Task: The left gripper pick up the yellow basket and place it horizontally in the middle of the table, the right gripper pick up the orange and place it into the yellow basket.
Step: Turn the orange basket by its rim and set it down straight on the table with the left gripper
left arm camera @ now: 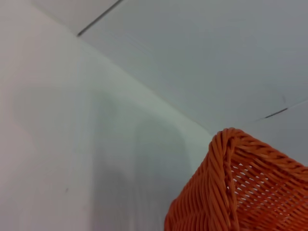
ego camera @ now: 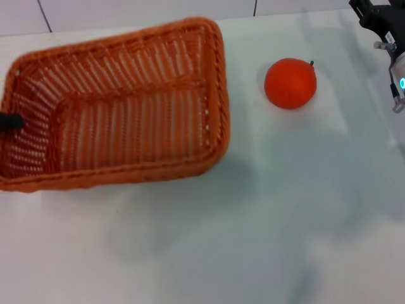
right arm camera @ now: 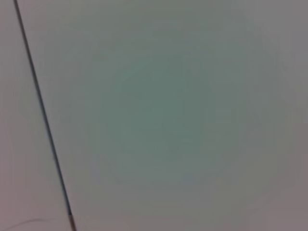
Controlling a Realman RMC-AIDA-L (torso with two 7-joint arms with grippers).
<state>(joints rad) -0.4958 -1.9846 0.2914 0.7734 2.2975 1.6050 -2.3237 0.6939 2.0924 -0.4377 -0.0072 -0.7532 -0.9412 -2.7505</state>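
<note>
The yellow basket [ego camera: 120, 107], woven and orange-brown, fills the left half of the head view. It sits slightly askew and casts a soft shadow on the table [ego camera: 266, 209] below it. My left gripper [ego camera: 9, 121] shows only as a small dark tip at the basket's left rim and grips that rim. A corner of the basket [left arm camera: 240, 187] shows close up in the left wrist view. The orange [ego camera: 290, 83] lies on the table to the right of the basket, apart from it. My right gripper [ego camera: 378, 19] hangs at the far right, beyond the orange, its cyan light lit.
The table's back edge and a pale wall with dark seams [ego camera: 44, 16] run along the far side. The right wrist view shows only a pale surface with a dark seam [right arm camera: 41, 115].
</note>
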